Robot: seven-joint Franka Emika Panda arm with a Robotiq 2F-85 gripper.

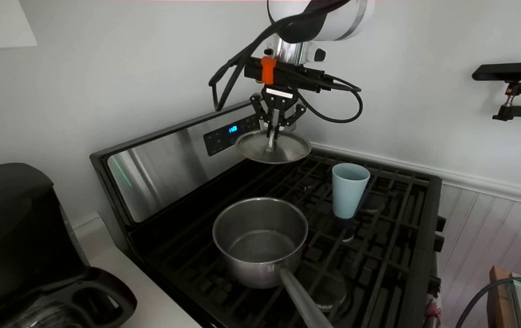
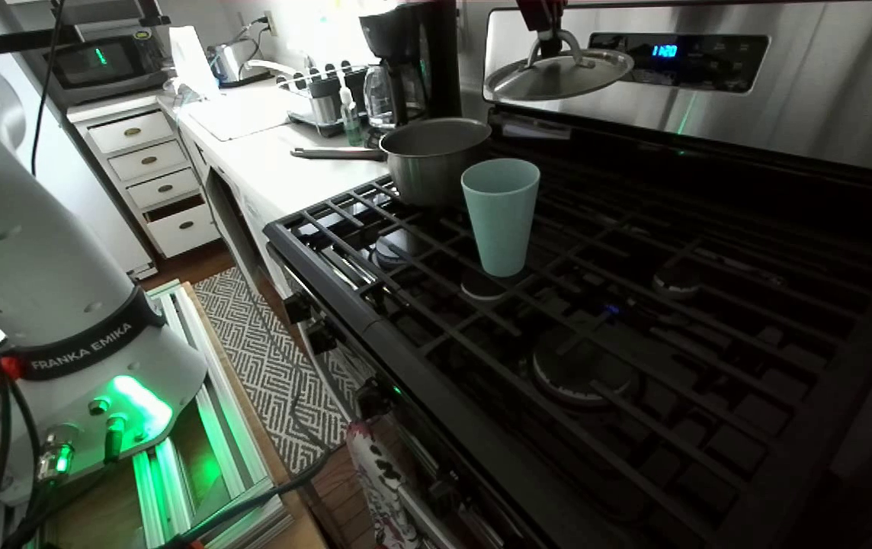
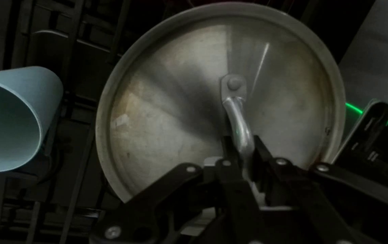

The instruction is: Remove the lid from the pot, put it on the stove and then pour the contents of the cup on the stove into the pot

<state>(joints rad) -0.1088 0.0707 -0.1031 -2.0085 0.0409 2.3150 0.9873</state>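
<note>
Silver lid (image 1: 290, 152) aloft! In an exterior view the gripper (image 1: 273, 133) has the lid's handle (image 1: 270, 145) pinched, clear air between lid and pot (image 1: 260, 273), which stands lower on the stove (image 1: 390, 223). In an exterior view, the cup (image 2: 501, 229) stands near the pot, broad grates (image 2: 672, 343) stretching beside it. Wrist view: a gap between the lid's rim (image 3: 102, 135) and the cup; clearance from the display panel (image 3: 372, 152), can't tell.
</note>
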